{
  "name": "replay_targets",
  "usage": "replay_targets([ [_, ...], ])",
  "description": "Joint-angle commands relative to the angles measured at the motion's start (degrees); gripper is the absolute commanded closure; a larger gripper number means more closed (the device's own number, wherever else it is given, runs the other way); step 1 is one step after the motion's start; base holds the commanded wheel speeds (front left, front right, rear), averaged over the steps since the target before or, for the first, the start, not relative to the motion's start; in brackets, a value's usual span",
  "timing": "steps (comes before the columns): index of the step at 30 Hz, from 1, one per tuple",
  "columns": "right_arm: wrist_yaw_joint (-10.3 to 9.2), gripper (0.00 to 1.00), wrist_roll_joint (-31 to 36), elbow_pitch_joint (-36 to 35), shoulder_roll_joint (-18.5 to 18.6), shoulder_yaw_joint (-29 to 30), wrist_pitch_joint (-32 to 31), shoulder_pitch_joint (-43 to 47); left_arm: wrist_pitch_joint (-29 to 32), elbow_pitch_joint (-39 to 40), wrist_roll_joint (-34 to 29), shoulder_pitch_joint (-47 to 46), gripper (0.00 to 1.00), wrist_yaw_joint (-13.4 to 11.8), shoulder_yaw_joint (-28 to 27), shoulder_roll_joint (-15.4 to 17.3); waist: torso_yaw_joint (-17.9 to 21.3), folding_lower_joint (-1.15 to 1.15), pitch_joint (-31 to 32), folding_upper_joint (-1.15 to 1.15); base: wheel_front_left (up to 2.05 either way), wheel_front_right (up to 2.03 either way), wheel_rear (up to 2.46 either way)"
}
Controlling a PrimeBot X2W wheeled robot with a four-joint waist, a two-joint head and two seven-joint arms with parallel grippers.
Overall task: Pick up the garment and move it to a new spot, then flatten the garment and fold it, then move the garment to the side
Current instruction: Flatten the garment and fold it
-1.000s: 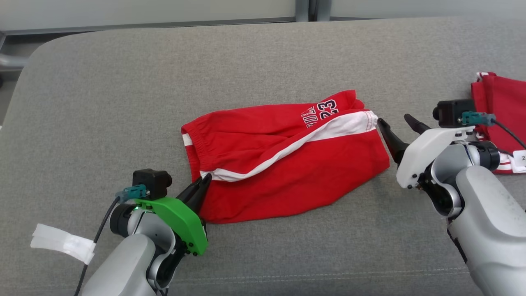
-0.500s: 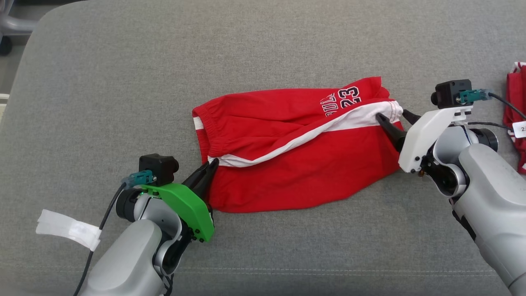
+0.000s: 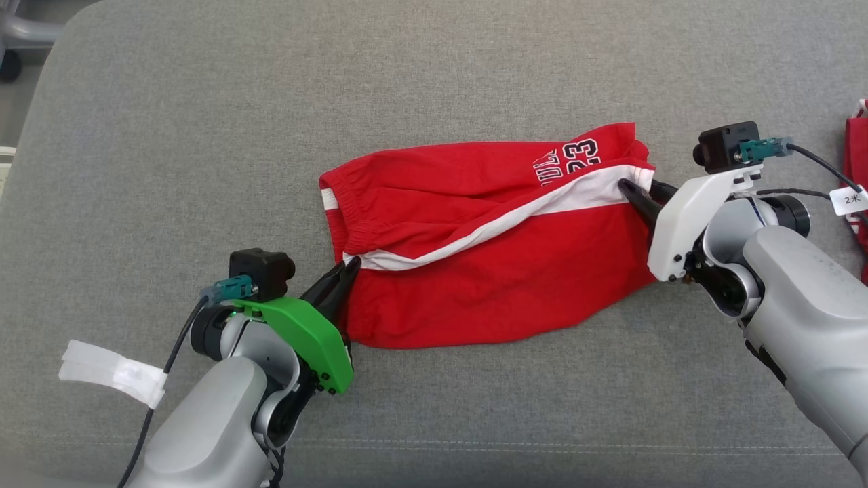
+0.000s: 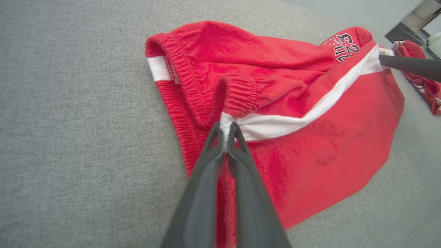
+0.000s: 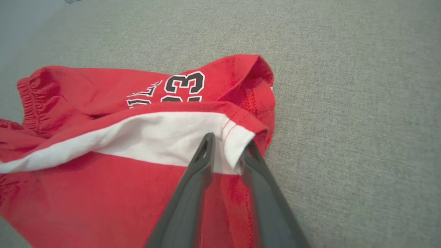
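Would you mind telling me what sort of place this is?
Probably a robot test lab set up for clothes folding: a grey padded surface, red shorts on it, and a second red garment beside a label.

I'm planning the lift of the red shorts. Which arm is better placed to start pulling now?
Left. The left gripper is clamped on the red shorts at the waistband, so it could likely pull at once. The right gripper straddles the hem corner, jaws not yet closed.
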State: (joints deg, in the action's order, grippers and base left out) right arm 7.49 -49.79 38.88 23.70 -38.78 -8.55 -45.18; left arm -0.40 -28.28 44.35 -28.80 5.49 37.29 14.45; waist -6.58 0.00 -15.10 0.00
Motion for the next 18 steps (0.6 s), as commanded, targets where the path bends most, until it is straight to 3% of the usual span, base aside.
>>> replay_targets([
  [1, 0.00, 0.67, -0.71, 0.33, 0.37, -1.16, 0.90, -1.02, -0.06, -0.25, 0.53, -0.88, 1.00, -0.01, 0.05, 0.21, 0.03, 0.00, 0.04, 0.00, 0.00, 0.00, 0.00],
  [3, 0.00, 0.78, -1.23, 0.47, 0.56, -2.59, 1.89, -1.47, -0.09, -0.36, 0.63, -0.83, 1.00, -0.01, 0.06, 0.35, 0.10, 0.00, 0.11, 0.00, 0.00, 0.00, 0.00],
  [4, 0.00, 0.92, -1.46, 0.59, 0.64, -3.29, 2.40, -1.70, -0.15, -0.40, 0.62, -0.80, 1.00, -0.04, 0.05, 0.40, 0.15, 0.00, 0.18, 0.00, 0.00, 0.00, 0.00],
  [5, 0.00, 1.00, -1.80, 0.69, 0.72, -3.93, 2.87, -1.98, -0.23, -0.47, 0.56, -0.76, 1.00, -0.07, 0.03, 0.44, 0.21, 0.00, 0.27, 0.00, 0.00, 0.00, 0.00],
  [18, 0.00, 1.00, -9.71, -3.12, 3.23, -7.06, 6.43, -4.71, 0.64, 4.03, 9.13, 0.55, 1.00, 0.80, -5.41, 0.74, 2.68, 0.00, 4.62, 0.00, 0.00, 0.00, 0.00],
])
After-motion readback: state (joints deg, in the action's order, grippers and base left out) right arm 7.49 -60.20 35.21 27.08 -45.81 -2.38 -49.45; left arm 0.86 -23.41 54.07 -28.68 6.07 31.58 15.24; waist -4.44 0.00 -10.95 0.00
